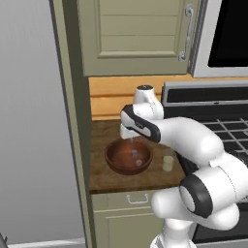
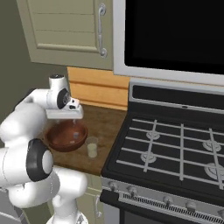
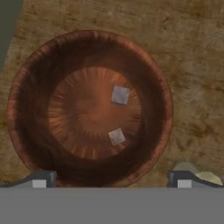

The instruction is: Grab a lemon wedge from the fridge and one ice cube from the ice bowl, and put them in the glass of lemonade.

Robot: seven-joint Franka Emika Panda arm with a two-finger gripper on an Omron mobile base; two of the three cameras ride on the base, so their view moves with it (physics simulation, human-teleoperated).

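The reddish-brown ice bowl [image 1: 109, 155] [image 2: 52, 138] [image 3: 35, 109] sits on a narrow wooden counter. Two pale ice cubes lie in it, one ice cube [image 3: 120, 95] [image 1: 134, 153] near the middle and another ice cube [image 3: 116, 137] close beside it. My gripper [image 1: 131, 138] [image 2: 73, 121] [image 3: 111, 179] hangs straight above the bowl, pointing down, open and empty, its fingertips [image 3: 40, 179] spread less than half as wide as the bowl. The glass of lemonade [image 1: 167, 163] [image 2: 92, 147] [image 3: 192, 171] stands just right of the bowl. The fridge [image 1: 29, 121] shows as a grey wall on the left. The lemon wedge is out of view.
A black gas stove [image 2: 175, 144] adjoins the counter on the right, with a microwave [image 2: 175, 35] above it. Beige upper cabinets [image 1: 135, 34] hang over the counter, and a drawer [image 1: 138, 198] sits below its front edge. The wooden counter [image 1: 104, 179] is narrow.
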